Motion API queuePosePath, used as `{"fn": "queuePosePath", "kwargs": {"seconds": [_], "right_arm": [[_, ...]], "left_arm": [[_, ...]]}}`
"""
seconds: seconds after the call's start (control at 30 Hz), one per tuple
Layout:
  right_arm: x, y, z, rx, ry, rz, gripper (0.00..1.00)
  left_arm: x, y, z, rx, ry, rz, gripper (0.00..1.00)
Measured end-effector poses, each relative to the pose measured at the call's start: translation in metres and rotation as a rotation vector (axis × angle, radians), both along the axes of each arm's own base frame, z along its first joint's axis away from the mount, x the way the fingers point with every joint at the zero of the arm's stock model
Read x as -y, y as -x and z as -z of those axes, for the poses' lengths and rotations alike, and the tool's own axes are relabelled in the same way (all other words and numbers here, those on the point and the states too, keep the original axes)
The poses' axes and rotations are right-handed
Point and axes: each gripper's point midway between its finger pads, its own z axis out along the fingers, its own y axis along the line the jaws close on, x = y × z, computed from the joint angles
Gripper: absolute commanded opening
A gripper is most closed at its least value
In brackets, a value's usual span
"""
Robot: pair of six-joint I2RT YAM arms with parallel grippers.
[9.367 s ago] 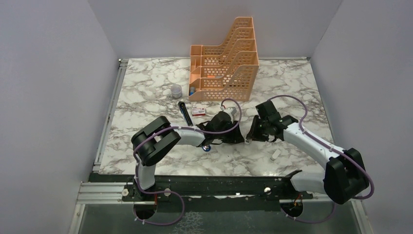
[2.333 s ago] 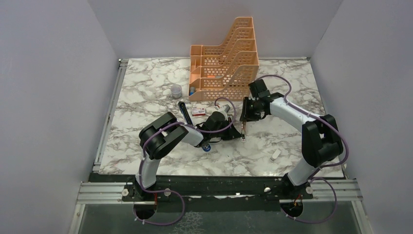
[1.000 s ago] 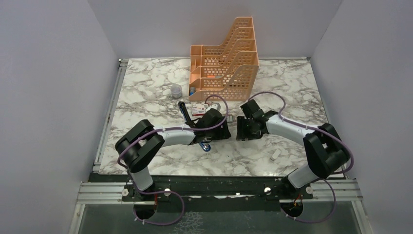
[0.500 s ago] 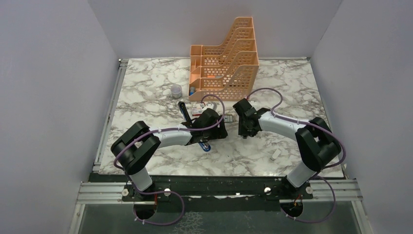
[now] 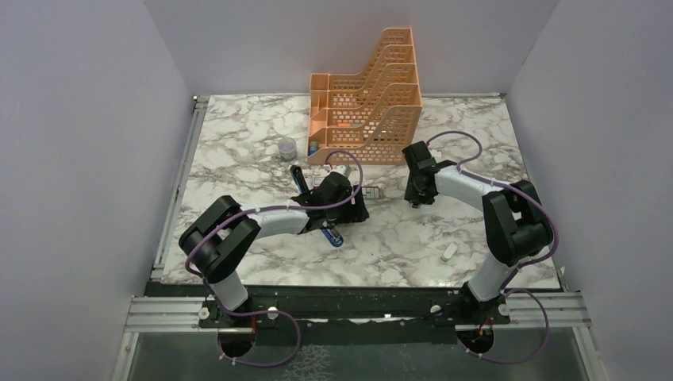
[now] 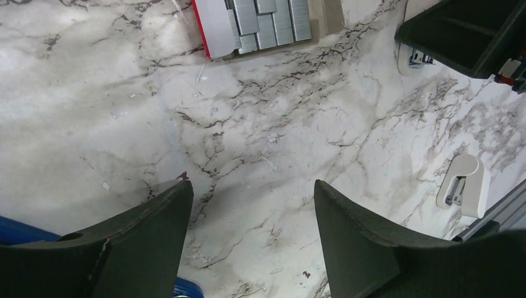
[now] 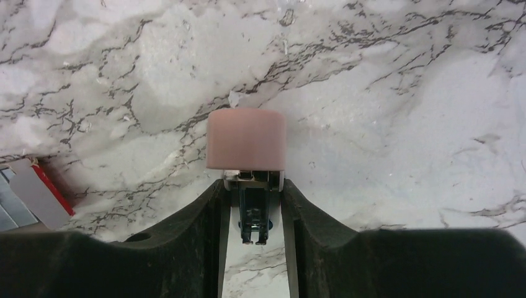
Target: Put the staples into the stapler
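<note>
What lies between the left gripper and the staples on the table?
Nothing visible does. In the left wrist view, only bare marble lies between the open left gripper and the staples; the stapler sits beside one finger, outside that path.

Left claw (image 6: 251, 186) hangs over the marble desk (image 6: 93, 112), dark fingers (image 6: 155, 217) spread wide with bare stone between them. Grey staples (image 6: 267, 18) lie in their red-and-white box (image 6: 214, 28) at the top edge. A white piece (image 6: 462, 181) sits far right, and a sliver of blue stapler (image 6: 18, 231) shows lower left.
</note>
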Motion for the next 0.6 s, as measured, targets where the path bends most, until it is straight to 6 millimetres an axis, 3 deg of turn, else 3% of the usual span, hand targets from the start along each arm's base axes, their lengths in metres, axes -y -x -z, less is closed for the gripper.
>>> {"fn": "queuePosePath", "kwargs": {"seconds": [0.2,0.37,0.47,0.6], "right_arm": [[0.001,-0.003,0.000,0.001,-0.012,-0.005,0.59],[0.004,0.010,-0.005,-0.016,-0.018,-0.002,0.75],[0.012,0.021,-0.028,0.004,-0.010,0.023,0.83],[0.034,0.034,-0.072,0.094,0.010,0.111,0.86]], "left_arm": [[0.003,-0.005,-0.007,0.016,0.041,0.047,0.75],[0.006,-0.003,-0.009,0.028,0.051,0.092,0.76],[0.008,0.000,-0.010,0.034,0.052,0.126,0.76],[0.010,0.003,-0.015,0.051,0.058,0.171,0.76]]}}
